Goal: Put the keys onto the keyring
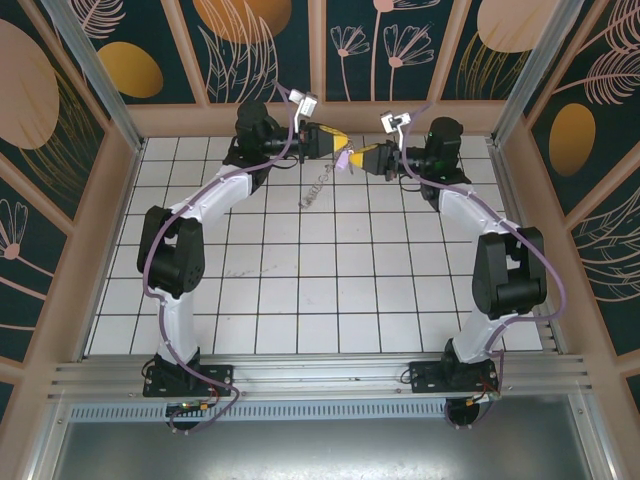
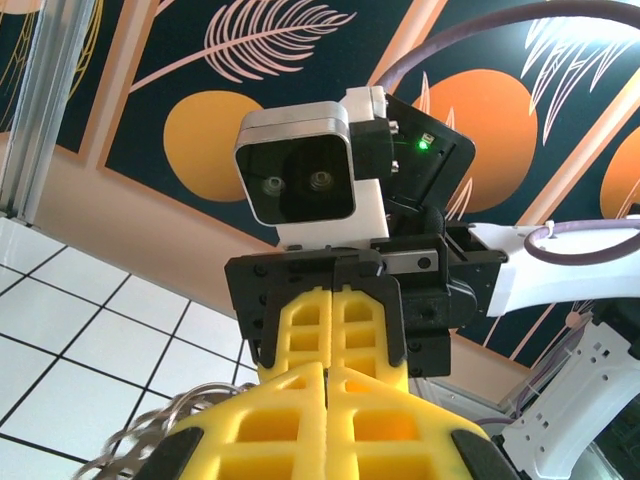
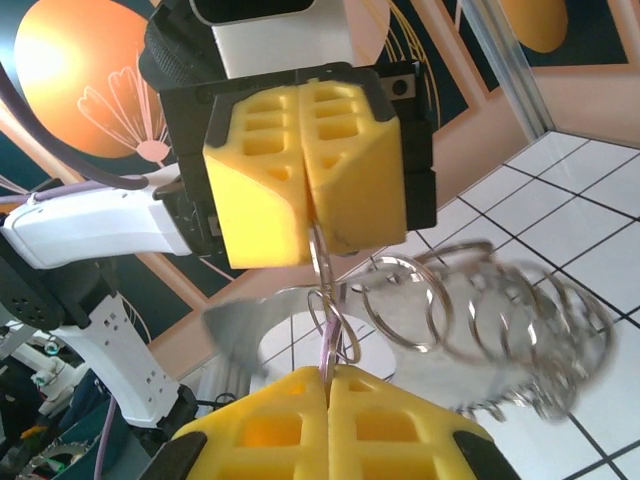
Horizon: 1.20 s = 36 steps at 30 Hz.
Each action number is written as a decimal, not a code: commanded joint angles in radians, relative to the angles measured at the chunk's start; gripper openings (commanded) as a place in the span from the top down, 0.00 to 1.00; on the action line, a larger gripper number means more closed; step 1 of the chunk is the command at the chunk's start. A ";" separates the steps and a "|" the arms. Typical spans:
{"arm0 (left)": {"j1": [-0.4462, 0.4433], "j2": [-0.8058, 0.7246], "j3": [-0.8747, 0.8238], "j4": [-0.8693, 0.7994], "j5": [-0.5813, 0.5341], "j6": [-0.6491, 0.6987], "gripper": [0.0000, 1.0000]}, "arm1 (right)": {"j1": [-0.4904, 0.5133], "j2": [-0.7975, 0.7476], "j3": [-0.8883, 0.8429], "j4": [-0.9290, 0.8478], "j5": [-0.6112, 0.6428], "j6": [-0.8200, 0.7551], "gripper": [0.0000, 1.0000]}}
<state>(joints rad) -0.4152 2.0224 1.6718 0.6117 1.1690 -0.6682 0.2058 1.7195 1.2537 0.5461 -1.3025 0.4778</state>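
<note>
1. The left gripper (image 3: 305,190) and right gripper (image 3: 328,385) are held tip to tip above the far table (image 1: 300,300). Each is clamped on the keyring (image 3: 520,330), apparently so that it is steadied.
2. What appears to be a key (image 3: 240,330), blurred, is hung just beside the tips, probably for threading.

Yellow jaws, silvery keyring (image 3: 497,318), white black-gridded table (image 1: 300,292), teal walls (image 1: 445,60) with orange discs
</note>
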 commanded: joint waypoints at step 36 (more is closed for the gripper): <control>-0.005 -0.092 -0.120 0.326 -0.213 -0.294 1.00 | -0.011 -0.185 -0.263 0.590 0.532 0.477 0.60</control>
<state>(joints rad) -0.4179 1.9839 1.5589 0.8131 1.0023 -0.8791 0.1764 1.4757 0.9833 0.9234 -0.8516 0.7944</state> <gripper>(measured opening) 0.059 0.396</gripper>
